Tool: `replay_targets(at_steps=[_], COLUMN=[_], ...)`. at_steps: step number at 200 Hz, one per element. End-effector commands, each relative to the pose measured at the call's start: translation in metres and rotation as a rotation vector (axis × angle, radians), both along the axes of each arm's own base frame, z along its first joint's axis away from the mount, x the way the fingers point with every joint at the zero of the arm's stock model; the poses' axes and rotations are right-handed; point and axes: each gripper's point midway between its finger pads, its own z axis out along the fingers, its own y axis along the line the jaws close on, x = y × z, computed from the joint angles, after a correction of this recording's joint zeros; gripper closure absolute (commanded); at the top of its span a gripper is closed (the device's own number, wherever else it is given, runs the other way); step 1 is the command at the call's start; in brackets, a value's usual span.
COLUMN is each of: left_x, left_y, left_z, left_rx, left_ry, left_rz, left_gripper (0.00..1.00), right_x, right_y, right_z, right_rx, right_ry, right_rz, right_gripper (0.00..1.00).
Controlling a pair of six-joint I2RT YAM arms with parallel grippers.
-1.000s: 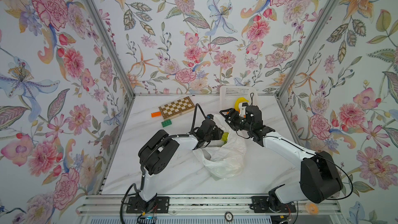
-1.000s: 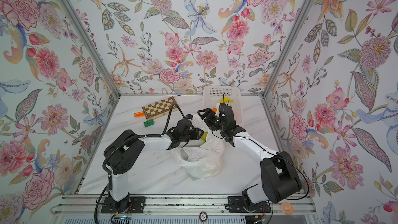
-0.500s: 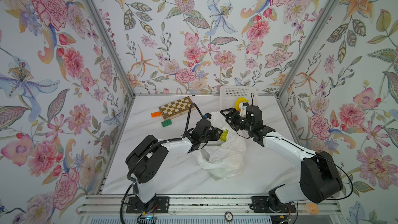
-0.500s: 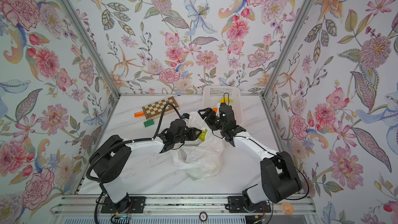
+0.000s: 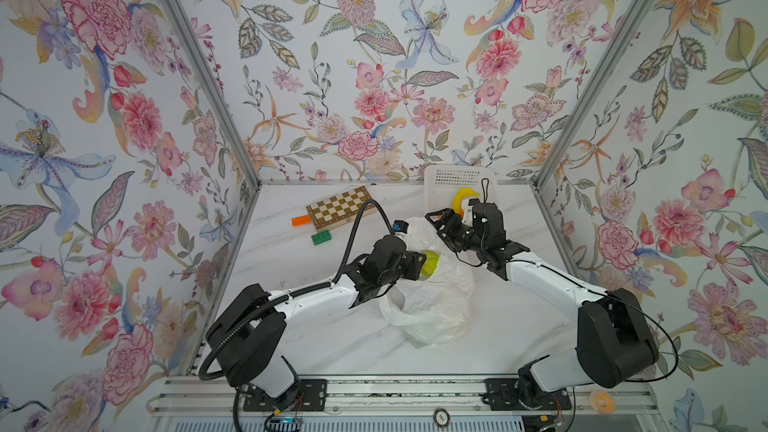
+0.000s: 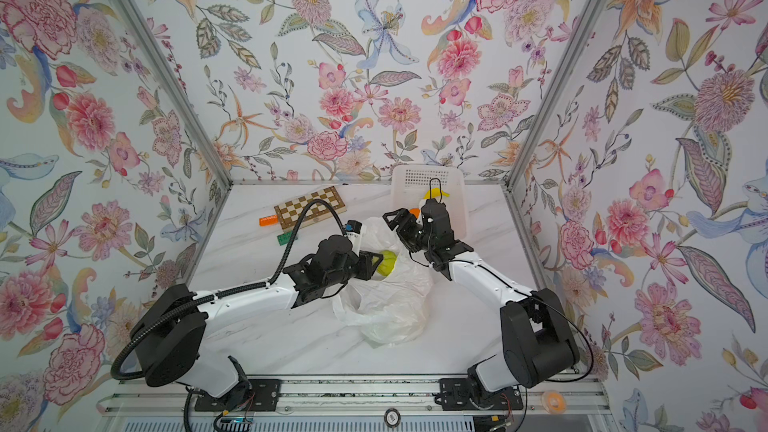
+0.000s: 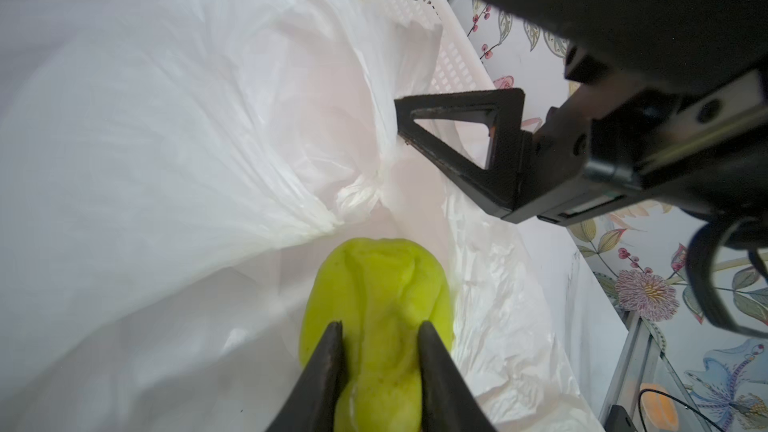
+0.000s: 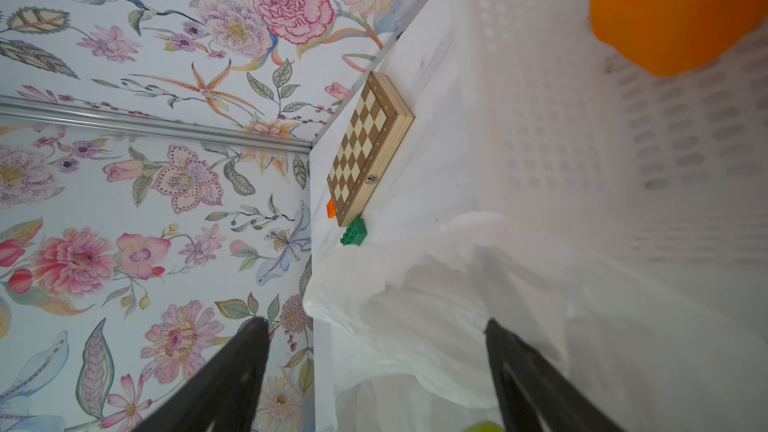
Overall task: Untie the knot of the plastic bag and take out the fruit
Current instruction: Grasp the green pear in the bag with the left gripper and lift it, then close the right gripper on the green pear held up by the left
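The plastic bag lies crumpled mid-table with its mouth open toward the back; the knot is out of view. My left gripper reaches into the mouth and is shut on a yellow-green fruit. In the left wrist view both fingertips press the fruit's sides. My right gripper hovers open over the bag's far edge, beside the basket. In the right wrist view a fold of the bag lies between its spread fingers, not pinched. In a top view the same fruit shows at the left gripper.
A white perforated basket stands at the back right, holding a banana and an orange fruit. A chessboard, an orange block and a green block lie at the back left.
The left arm's elbow has swung down toward the front left while its jaws tightened on the green fruit. The right gripper has stayed in place and opened slightly.
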Motion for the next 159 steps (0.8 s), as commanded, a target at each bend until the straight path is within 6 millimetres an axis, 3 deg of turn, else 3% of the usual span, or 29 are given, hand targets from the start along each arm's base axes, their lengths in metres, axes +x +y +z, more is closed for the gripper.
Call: replay_targets(at_steps=[1,29,49,90,125,159], left_x=[0.002,0.001,-0.001,-0.008,-0.015,-0.021], left_y=[0.015,0.022,0.024,0.029,0.028,0.030], left_z=[0.017,0.027,0.036,0.057,0.079,0.099], left_rx=[0.040,0.056,0.055,0.008,-0.031,-0.063], left_ry=[-0.071,-0.093,-0.098,-0.101,-0.103,-0.104], left_rz=[0.026,0.034,0.034,0.036,0.013,0.001], left_gripper=[0.70,0.70,0.70,0.71,0.71,0.71], right_x=[-0.002,-0.008,-0.014,-0.033,-0.054,-0.082], right_y=[0.000,0.006,-0.001,-0.016,-0.042,-0.051], right_z=[-0.012,-0.006,0.000,0.046,0.087,0.113], right_rx=[-0.017,0.002,-0.008,-0.040,-0.102,-0.298], right_ry=[0.020,-0.001,-0.024,-0.235,-0.506,-0.791], right_rz=[0.024,0.066,0.054,0.062,0.041,0.110], right_gripper=[0.15,0.13,0.12,0.06,0.01,0.01])
